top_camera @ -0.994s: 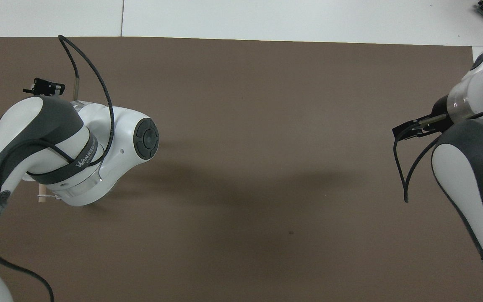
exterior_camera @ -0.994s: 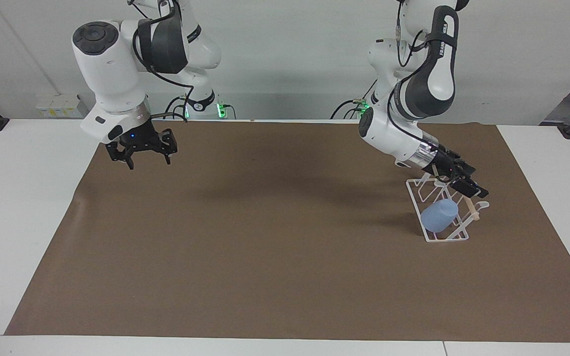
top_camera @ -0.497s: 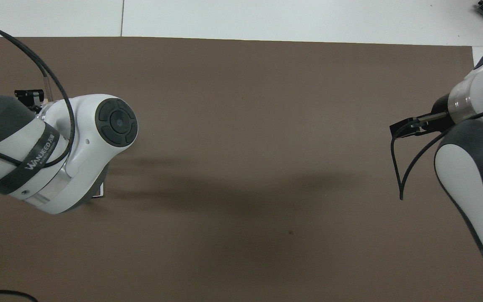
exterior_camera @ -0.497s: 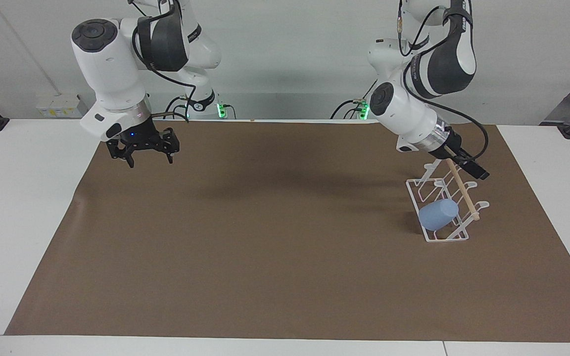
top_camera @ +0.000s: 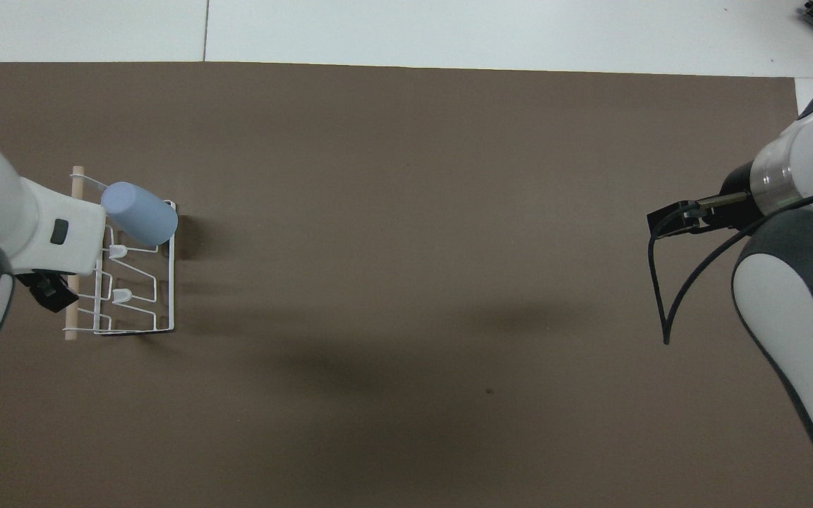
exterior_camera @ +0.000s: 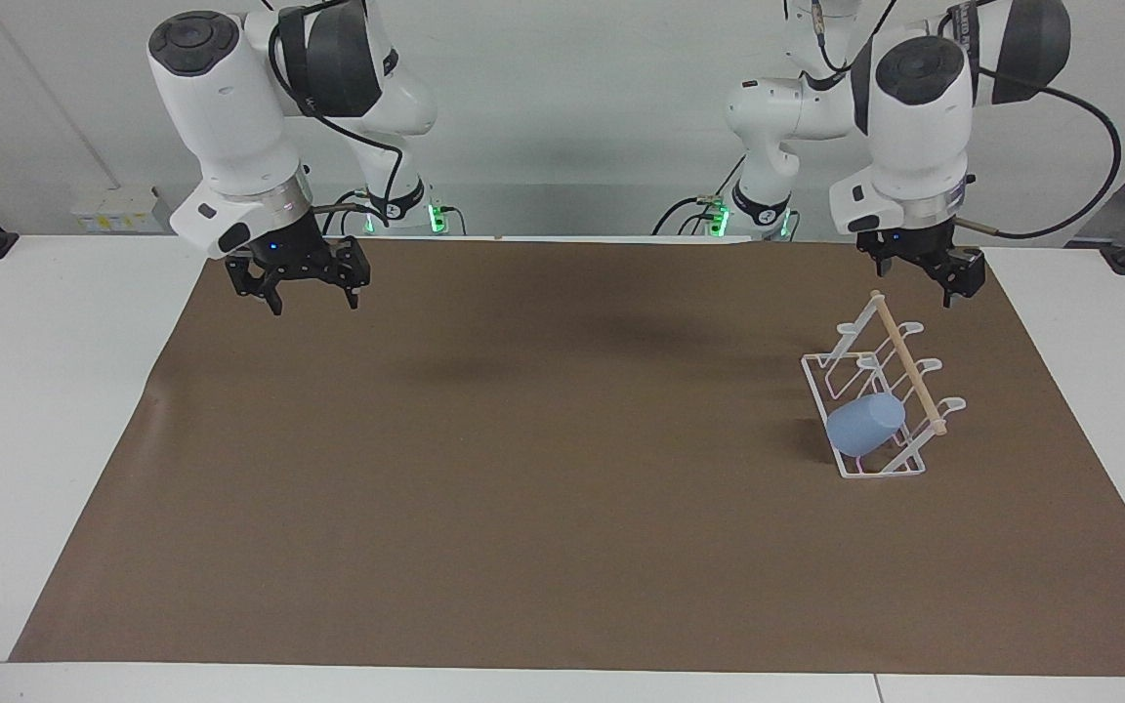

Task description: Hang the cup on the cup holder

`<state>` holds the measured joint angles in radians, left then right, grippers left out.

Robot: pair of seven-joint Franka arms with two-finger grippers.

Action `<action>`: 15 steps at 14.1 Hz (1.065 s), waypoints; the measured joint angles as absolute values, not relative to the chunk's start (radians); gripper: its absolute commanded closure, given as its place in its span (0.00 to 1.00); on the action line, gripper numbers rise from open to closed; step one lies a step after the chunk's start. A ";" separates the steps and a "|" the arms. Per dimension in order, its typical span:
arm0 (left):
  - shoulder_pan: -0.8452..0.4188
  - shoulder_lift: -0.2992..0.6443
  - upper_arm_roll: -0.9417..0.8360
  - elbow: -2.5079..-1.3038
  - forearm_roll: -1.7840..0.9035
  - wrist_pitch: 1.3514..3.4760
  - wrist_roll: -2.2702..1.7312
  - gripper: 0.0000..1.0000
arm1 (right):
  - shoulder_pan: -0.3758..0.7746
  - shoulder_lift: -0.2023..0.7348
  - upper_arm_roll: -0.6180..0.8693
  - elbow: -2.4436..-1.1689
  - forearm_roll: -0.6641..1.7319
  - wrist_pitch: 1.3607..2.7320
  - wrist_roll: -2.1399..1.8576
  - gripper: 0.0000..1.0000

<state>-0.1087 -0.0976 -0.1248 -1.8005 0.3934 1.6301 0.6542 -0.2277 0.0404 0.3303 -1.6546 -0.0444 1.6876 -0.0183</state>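
My cup [exterior_camera: 865, 424] hangs on the rack [exterior_camera: 877, 408], tipped on its side over a prong at the end of the rack far from me. The rack sits on the brown mat [exterior_camera: 562, 469] on the tabletop [exterior_camera: 35, 391], toward my left arm's end. My left end effector [exterior_camera: 922, 269] is up in the air over the mat, just by the near end of the rack, open and holding nothing. My right end effector [exterior_camera: 301, 285] waits in the air over the mat at the right arm's end, open and holding nothing too.
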 measured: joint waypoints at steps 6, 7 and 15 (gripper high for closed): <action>-0.011 -0.114 -0.122 -1.682 0.109 1.615 0.361 0.00 | -0.228 0.040 0.330 -1.655 -0.043 1.684 -0.018 0.00; 0.012 -0.114 -0.121 -1.667 0.084 1.615 0.353 0.00 | -0.228 0.040 0.330 -1.655 -0.043 1.684 -0.018 0.00; 0.076 -0.114 -0.140 -1.624 -0.001 1.614 0.315 0.00 | -0.252 0.039 0.317 -1.655 -0.043 1.684 -0.018 0.00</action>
<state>0.0757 -0.1137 -0.1398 -1.6240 -0.0014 1.6139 0.3153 -0.2516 0.0395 0.3169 -1.6550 -0.0432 1.6837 -0.0177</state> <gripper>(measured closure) 0.000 0.000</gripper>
